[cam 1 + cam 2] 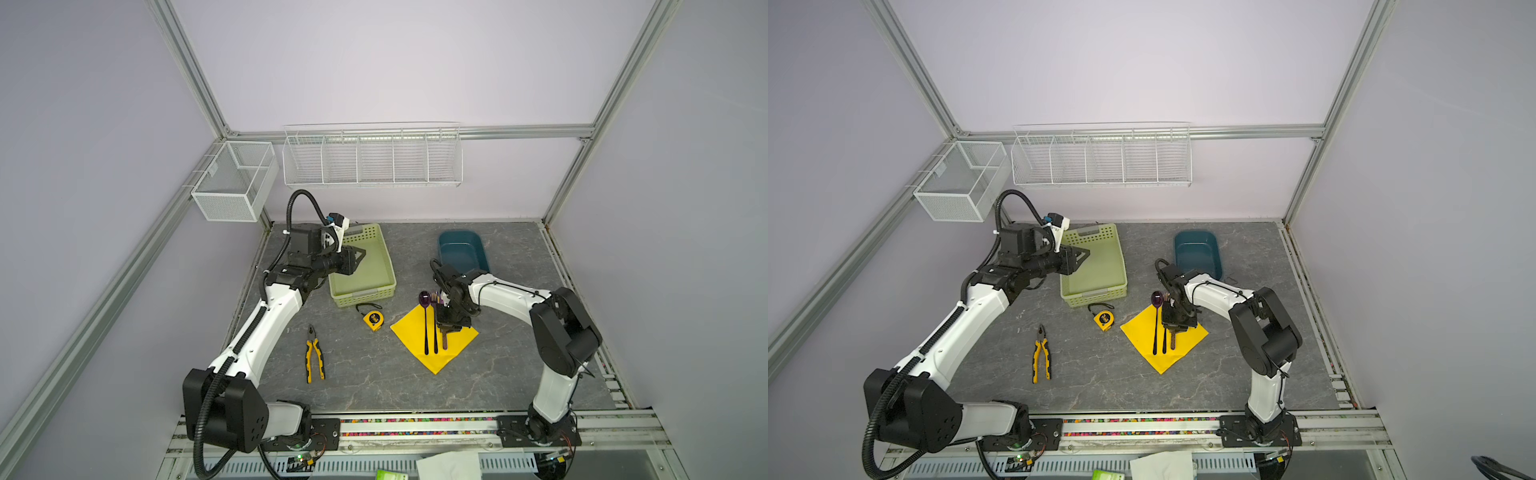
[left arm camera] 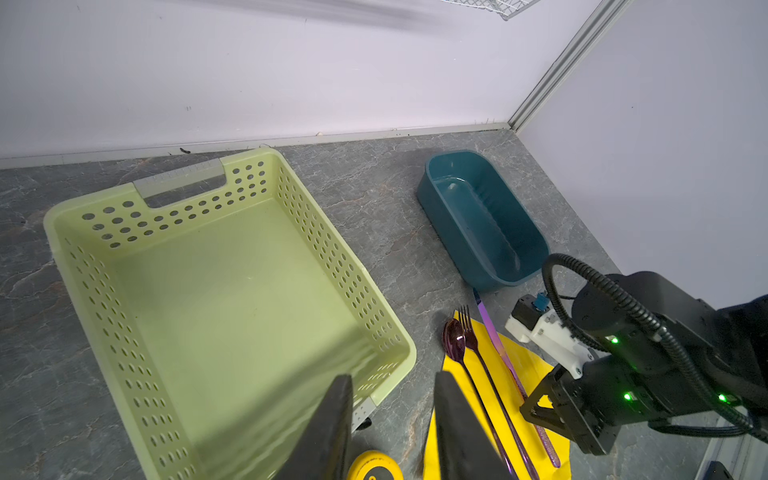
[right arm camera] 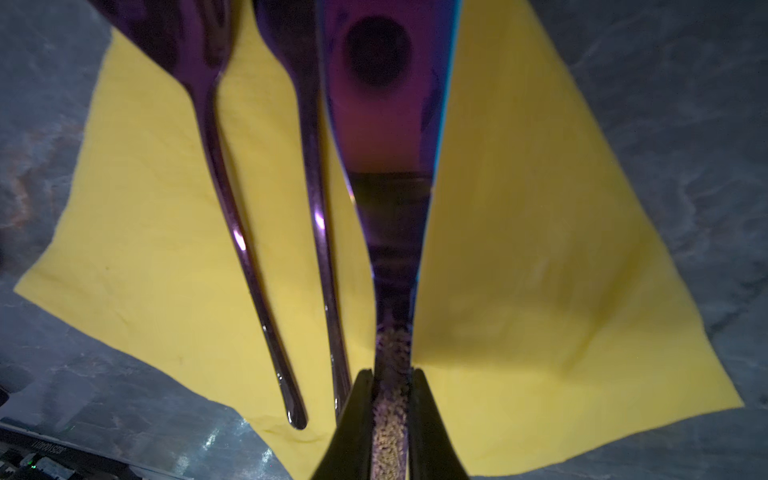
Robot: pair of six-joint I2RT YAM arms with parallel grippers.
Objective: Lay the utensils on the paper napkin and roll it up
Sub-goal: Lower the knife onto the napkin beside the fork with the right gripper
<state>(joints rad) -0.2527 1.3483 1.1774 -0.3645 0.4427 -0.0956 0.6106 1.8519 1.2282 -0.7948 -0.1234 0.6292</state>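
Observation:
The yellow paper napkin (image 1: 409, 332) (image 1: 1140, 332) lies as a diamond on the grey table. On it a dark spoon (image 1: 424, 300) and fork (image 1: 435, 328) lie side by side, their purplish heads toward the back wall. My right gripper (image 1: 445, 332) (image 3: 389, 374) points down over the napkin, shut on the grainy handle of a purple knife (image 2: 494, 340) (image 3: 386, 124). The knife runs parallel to the fork, just to its right; its tip passes the napkin's far edge. My left gripper (image 1: 359, 253) (image 2: 395, 378) hovers open over the green basket, holding nothing.
A green perforated basket (image 1: 361, 293) stands at the back left and a teal tub (image 1: 461, 249) behind the napkin. A yellow tape measure (image 1: 372, 319) lies left of the napkin. Yellow-handled pliers (image 1: 314, 353) lie further left. White wire baskets (image 1: 372, 160) hang on the wall.

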